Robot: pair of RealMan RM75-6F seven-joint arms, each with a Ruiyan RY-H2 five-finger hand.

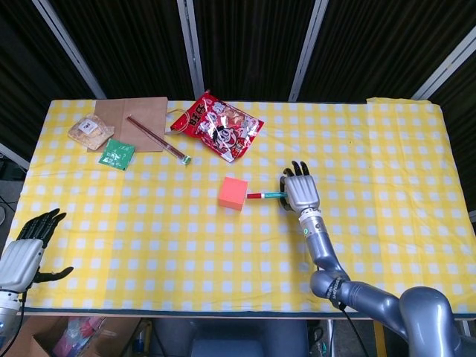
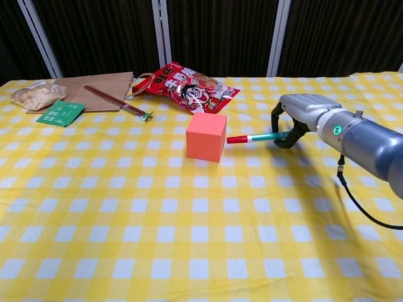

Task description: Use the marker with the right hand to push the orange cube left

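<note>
The orange cube point(image 1: 233, 193) point(image 2: 206, 136) sits near the middle of the yellow checked table. My right hand point(image 1: 299, 192) point(image 2: 301, 115) grips a green marker point(image 1: 268, 195) point(image 2: 258, 136) with a red cap, held level and pointing left. The red tip is at the cube's right face, touching it or a hair away. My left hand point(image 1: 25, 250) hangs open off the table's near left corner, holding nothing; the chest view does not show it.
At the back lie a red snack bag point(image 1: 217, 124) point(image 2: 189, 88), a brown paper bag point(image 1: 134, 119) with a chopstick pair point(image 1: 157, 138) across it, a green packet point(image 1: 117, 154) and a small clear bag point(image 1: 89, 129). Bare cloth lies left of the cube.
</note>
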